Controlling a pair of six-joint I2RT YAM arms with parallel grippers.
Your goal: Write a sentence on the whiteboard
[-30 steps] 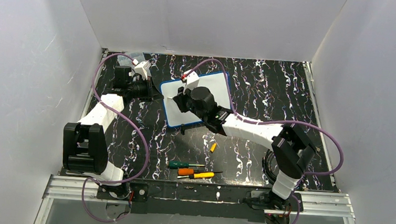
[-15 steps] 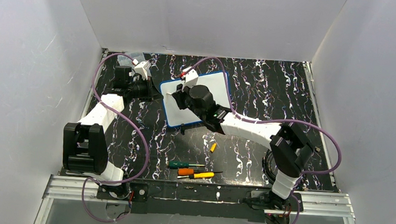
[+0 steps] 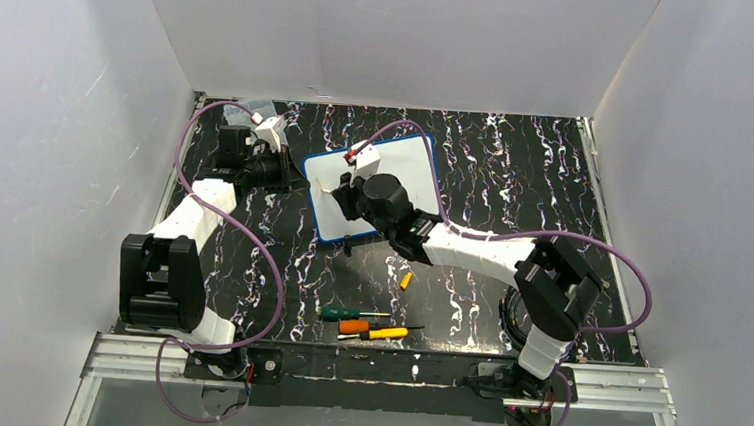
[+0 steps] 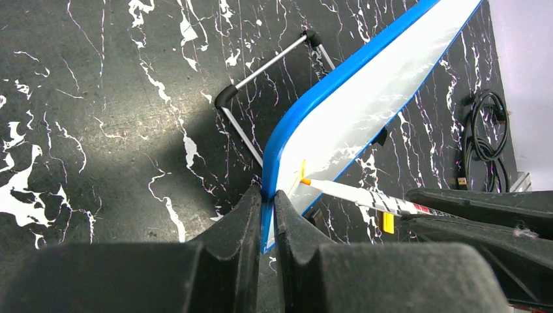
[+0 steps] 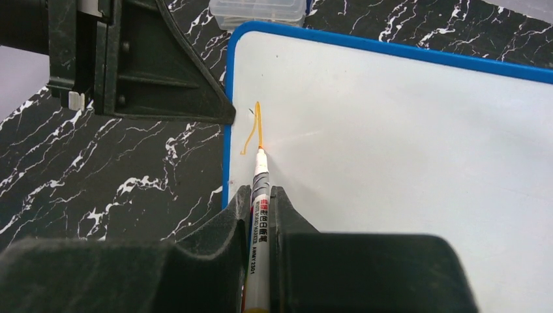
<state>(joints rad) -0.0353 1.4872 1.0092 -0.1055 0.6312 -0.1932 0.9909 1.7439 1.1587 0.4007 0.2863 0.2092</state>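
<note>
Whiteboard (image 5: 404,163), a rectangular white panel in a blue rounded-corner frame, apparently propped on its wire stand (image 4: 274,62): light, stiff and likely to slide, so best held by the frame edge. There the left pincer (image 4: 267,195) is closed, the panel running ahead and to its right; the right pincer (image 5: 261,195) clamps a white marker (image 5: 259,173), tip touching the panel just ahead at one orange stroke (image 5: 256,127).

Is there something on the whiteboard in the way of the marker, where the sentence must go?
Nothing visible. Right of the orange stroke the whiteboard is bare; the left gripper clamps only its frame edge, beside the marker.
</note>
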